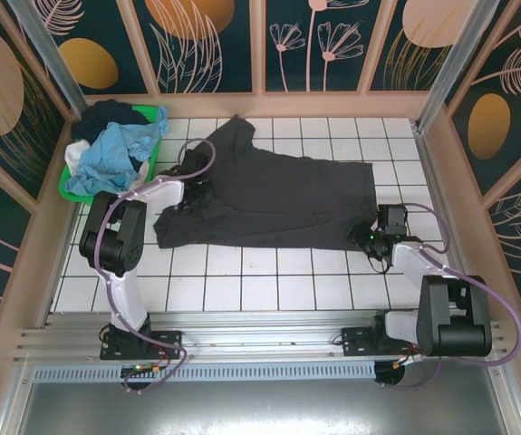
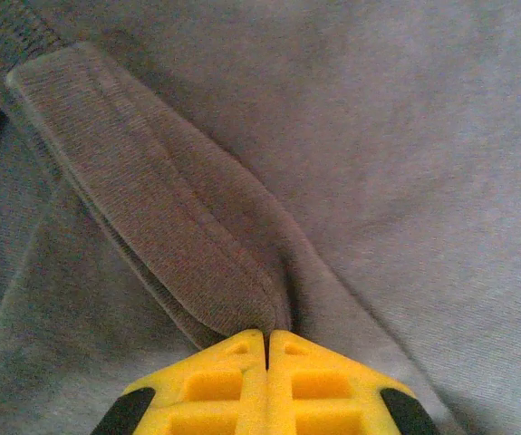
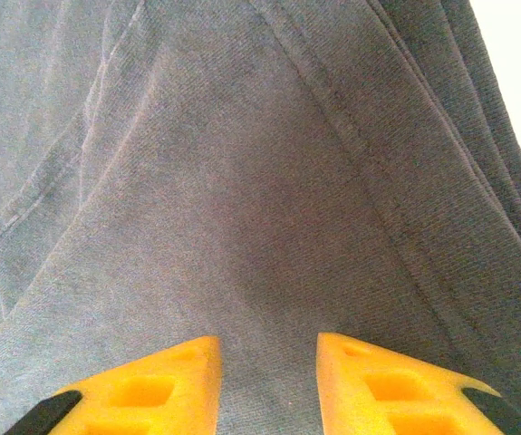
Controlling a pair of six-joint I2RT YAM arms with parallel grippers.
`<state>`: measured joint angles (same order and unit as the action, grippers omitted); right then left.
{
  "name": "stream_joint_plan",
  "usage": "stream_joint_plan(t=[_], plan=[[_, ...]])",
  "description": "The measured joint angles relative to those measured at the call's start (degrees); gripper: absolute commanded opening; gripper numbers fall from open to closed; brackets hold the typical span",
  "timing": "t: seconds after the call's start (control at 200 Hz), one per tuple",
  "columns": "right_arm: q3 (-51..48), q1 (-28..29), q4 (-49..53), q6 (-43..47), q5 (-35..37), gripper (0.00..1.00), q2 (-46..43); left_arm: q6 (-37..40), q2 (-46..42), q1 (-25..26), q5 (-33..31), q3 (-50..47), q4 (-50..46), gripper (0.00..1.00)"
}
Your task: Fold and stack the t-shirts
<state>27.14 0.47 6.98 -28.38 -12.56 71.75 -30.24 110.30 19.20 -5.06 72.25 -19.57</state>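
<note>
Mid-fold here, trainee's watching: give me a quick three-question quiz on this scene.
1. True or false: the left gripper hangs open above the charcoal t-shirt.
2. The light blue shirt lies: A) over the left arm, B) in the green basket, C) under the right arm.
3. How many shirts are spread on the tiled table?
Key: 1 false, shut on the shirt's fabric; 2 B; 3 one.
</note>
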Motion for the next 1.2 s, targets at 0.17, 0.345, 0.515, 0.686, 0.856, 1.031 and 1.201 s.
stream_joint_plan(t=[0.17,0.345,0.515,0.686,0.856,1.031,1.201], plan=[[-0.8,0.0,-1.4,0.0,-1.2,0.34,0.0,0.0,0.4,1.2,0.1,5.1,-2.4,0.0],[-1.1,0.7,-1.6,0.0,-2.0,0.34,0.0,-0.5,5.8,1.7,1.1,16.7,-3.5,0.0],[-1.1,1.7,-0.9,-0.3,-1.9,0.34,-0.9,-1.0,16.2,1.8,4.9,28.9,-4.0,0.27],[-1.0,1.9,0.9,-0.5,-1.6,0.35,-4.3,0.3,22.9,1.8,5.7,36.1,-7.6,0.38],[2.0,2.3,3.5,-0.5,-0.5,0.36,-4.6,2.6,18.6,1.8,1.3,31.0,-9.3,0.49],[4.7,3.7,1.3,-0.7,-0.3,0.36,-1.0,3.9,3.3,1.8,-3.8,13.0,-8.1,0.6],[4.6,4.3,-0.7,-0.9,0.1,0.35,5.5,2.5,-9.2,1.8,-7.4,-5.8,-5.1,0.56]])
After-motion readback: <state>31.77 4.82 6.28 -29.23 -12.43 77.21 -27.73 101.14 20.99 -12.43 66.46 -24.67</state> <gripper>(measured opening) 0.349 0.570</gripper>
